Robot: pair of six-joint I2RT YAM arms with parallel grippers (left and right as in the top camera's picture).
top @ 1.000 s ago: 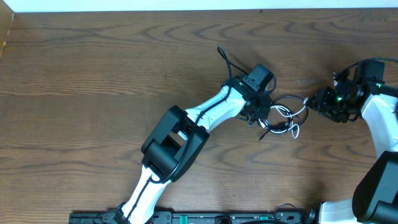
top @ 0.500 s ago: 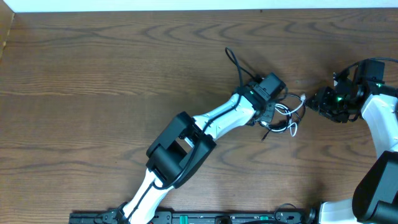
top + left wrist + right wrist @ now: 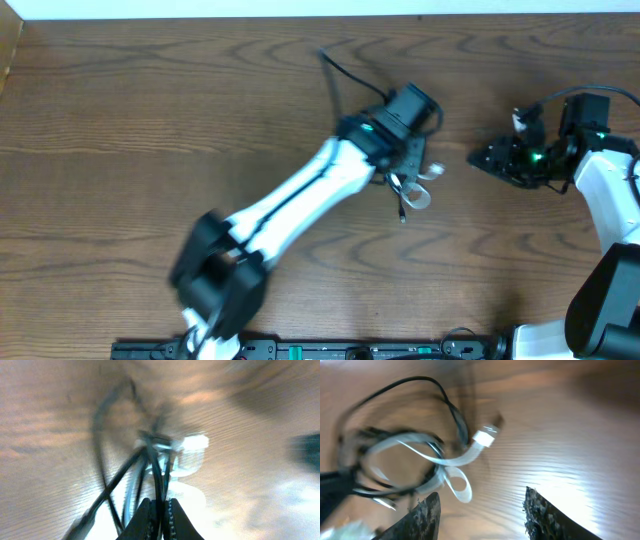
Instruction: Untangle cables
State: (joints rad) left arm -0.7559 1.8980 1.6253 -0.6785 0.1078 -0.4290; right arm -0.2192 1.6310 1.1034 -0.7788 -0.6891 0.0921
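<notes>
The black cable [image 3: 102,495] and the white cable [image 3: 451,462] hang tangled together from my left gripper above the table's middle right, a small bundle [image 3: 412,188] in the overhead view. My left gripper [image 3: 410,170] sits over the bundle and is shut on a strand of the black cable [image 3: 159,485], seen between its fingertips [image 3: 160,516] in the blurred left wrist view. My right gripper [image 3: 482,158] is open and empty, to the right of the bundle and apart from it. In the right wrist view the fingers [image 3: 482,515] frame wood and a loop of the white cable, with a white plug [image 3: 485,437] ahead.
The wooden table [image 3: 150,130] has a pale wall edge along the back. A thick black arm wire [image 3: 345,78] loops up behind my left wrist. A black rail [image 3: 330,350] runs along the front edge. My left arm [image 3: 290,205] crosses the table diagonally.
My left arm has swung left and pulled the bundle left with it. My right gripper now sits apart from the cables.
</notes>
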